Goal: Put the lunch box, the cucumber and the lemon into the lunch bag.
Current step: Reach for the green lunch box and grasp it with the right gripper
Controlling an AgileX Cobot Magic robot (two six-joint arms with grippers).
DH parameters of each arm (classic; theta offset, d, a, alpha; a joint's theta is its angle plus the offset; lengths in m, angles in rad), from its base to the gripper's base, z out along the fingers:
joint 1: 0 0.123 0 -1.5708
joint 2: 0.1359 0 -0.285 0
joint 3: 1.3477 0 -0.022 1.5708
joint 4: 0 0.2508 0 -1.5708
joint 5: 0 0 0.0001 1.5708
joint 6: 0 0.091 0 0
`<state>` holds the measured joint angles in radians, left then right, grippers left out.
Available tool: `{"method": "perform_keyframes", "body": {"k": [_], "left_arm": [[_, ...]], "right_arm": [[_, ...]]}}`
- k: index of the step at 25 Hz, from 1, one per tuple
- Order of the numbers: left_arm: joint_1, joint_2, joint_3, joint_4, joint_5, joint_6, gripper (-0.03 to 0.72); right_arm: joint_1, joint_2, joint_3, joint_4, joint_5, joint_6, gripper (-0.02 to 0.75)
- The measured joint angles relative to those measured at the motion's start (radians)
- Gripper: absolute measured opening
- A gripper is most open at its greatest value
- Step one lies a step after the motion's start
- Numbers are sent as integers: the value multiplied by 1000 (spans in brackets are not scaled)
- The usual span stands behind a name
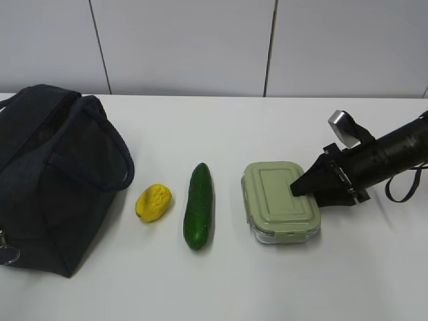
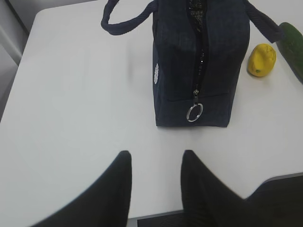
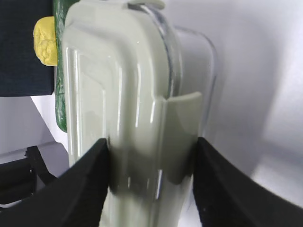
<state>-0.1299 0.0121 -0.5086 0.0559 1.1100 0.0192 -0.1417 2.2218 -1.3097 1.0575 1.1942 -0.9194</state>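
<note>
My right gripper [image 3: 150, 182] clamps the lunch box [image 1: 281, 202] at 1 end — glossy lid, could slip or tilt. Left gripper [image 2: 155, 177] waits part-open, empty, before the lunch bag [image 2: 201, 61].

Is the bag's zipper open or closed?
Cannot tell for sure. The lunch bag has its ring pull hanging at the near end; the teeth above look joined there.

Lab-like setup: bare white table [image 1: 267, 281], plain panelled wall [image 1: 200, 40].

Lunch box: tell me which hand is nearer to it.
Right. The right hand straddles the lunch box at its right end, fingers on either side of it. The left hand hovers open near the lunch bag, far across the table.
</note>
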Motion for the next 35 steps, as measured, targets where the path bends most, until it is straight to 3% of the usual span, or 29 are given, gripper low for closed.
{"method": "perform_keyframes", "body": {"k": [35], "left_arm": [[0, 0, 0, 0, 0, 0, 238]], "right_arm": [[0, -15, 0, -10, -4, 43, 377]]}}
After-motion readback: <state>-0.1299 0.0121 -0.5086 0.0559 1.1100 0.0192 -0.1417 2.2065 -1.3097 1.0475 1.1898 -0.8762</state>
